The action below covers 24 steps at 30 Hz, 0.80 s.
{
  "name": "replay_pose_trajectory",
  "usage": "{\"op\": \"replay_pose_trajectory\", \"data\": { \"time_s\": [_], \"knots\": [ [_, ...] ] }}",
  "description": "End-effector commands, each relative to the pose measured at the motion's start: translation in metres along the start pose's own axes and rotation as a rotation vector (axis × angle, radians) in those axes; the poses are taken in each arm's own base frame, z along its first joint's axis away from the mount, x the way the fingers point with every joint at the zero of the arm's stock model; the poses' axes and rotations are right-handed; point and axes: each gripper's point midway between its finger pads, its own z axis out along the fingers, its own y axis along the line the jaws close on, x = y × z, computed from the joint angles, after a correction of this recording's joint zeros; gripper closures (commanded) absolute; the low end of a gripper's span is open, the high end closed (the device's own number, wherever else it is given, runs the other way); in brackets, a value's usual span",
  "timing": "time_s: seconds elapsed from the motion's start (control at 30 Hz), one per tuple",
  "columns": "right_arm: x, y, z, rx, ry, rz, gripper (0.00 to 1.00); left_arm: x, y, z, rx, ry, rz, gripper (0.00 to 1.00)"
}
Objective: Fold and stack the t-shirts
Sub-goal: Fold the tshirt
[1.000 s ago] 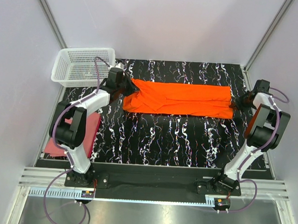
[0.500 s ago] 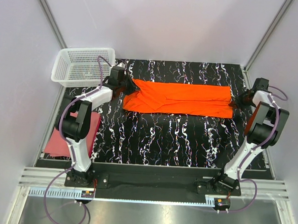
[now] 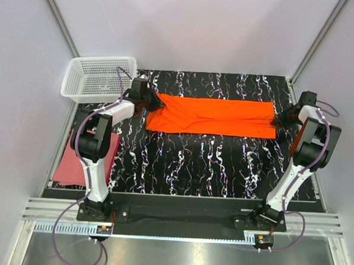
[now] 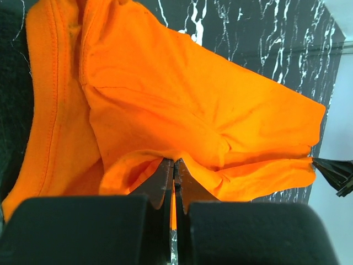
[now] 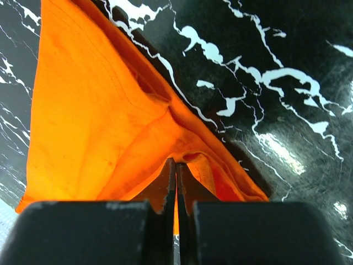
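A bright orange short-sleeved cloth t-shirt (image 3: 213, 116) lies stretched into a long flat band across the upper half of the black, white-veined marble-pattern bench (image 3: 193, 163) in the top view. It runs from left of centre almost to the right edge. Its left end is bunched and slightly wrinkled; its right end stays wide and ends squarely.

The left arm (image 3: 109, 114) reaches up the left side of the frame, and the left jaws are closed on the bunched left end of the orange shirt. In the left wrist view the two dark fingers meet at the bottom centre with a fold of orange cloth (image 4: 193, 110) pinched between them. The shirt spreads away above them over the bench (image 4: 248, 33), and a stitched hem runs down the left of the frame.

The right arm (image 3: 310, 145) stands along the right edge, and the right jaws are closed on the middle of the shirt's right end. The right wrist view shows the fingers pressed together at the bottom centre with orange fabric (image 5: 99, 121) caught between them, while the bench (image 5: 265, 55) fills the right side.

A dusty pink-red cloth t-shirt (image 3: 71, 165) lies flat at the lower left, over the bench's left edge, partly hidden by the left arm. A white plastic mesh basket (image 3: 99, 78) sits at the upper left corner, apart from both shirts.
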Motion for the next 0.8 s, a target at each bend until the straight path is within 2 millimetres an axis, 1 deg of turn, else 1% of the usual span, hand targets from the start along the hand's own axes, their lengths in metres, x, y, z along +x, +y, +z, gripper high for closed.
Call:
{"op": "replay_pose_trajectory", "data": {
  "time_s": [0.0, 0.4, 0.63, 0.7, 0.77],
  "knots": [
    [-0.015, 0.012, -0.001, -0.020, -0.040, -0.027, 1.00, -0.018, -0.021, 0.001, 0.065, -0.028, 0.006, 1.00],
    [-0.020, 0.015, 0.003, -0.023, -0.048, -0.031, 1.00, -0.024, -0.007, 0.002, 0.022, -0.060, -0.006, 1.00],
    [-0.023, 0.022, 0.006, -0.036, -0.053, -0.033, 0.99, -0.027, -0.005, 0.003, 0.020, -0.061, -0.009, 1.00],
    [-0.022, 0.022, 0.007, -0.031, -0.051, -0.032, 0.99, -0.026, -0.005, 0.004, 0.020, -0.059, -0.009, 1.00],
    [-0.024, 0.023, 0.009, -0.034, -0.054, -0.035, 0.94, -0.027, -0.004, 0.004, 0.018, -0.061, -0.011, 1.00]
  ]
}}
